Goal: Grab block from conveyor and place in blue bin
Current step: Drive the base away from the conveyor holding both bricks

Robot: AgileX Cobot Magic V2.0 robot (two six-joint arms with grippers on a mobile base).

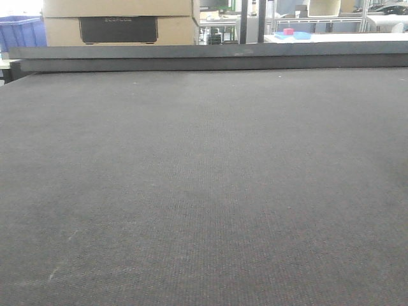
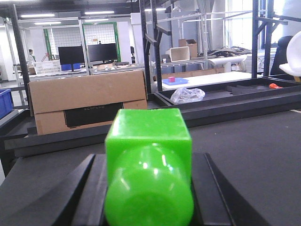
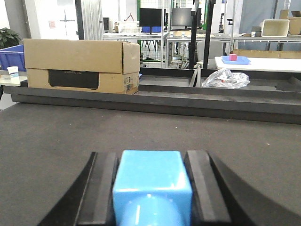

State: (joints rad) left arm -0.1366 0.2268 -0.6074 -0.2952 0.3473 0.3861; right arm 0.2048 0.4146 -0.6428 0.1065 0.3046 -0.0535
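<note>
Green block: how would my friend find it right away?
Find the wide dark grey conveyor. Just above it, the left pincer squeezes the green block. It is bright green, while the right pincer holds a light blue block.

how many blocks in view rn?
2 for certain: a green block in the left claw, a blue block in the right claw. A small pink cube on a blue tray far behind could be a third; too small to tell.
</note>
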